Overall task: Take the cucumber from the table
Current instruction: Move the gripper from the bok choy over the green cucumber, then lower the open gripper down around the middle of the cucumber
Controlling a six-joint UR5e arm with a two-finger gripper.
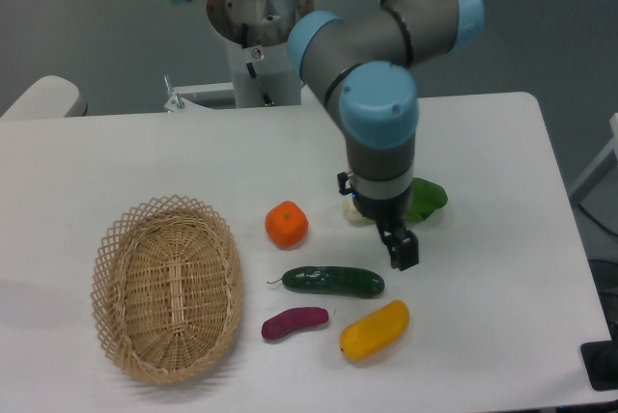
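Gripper poised just above and right of the cucumber, apart from it; fingers seen edge-on, so open or closed could not be told. Cucumber lying lengthwise on the table, stem tip leftward. Below it, purple piece and yellow piece. Orange up-left. Bok choy partly hidden behind the arm. Wicker basket far left.

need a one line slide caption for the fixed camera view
Tool hovering just above and right of the cucumber on the table.
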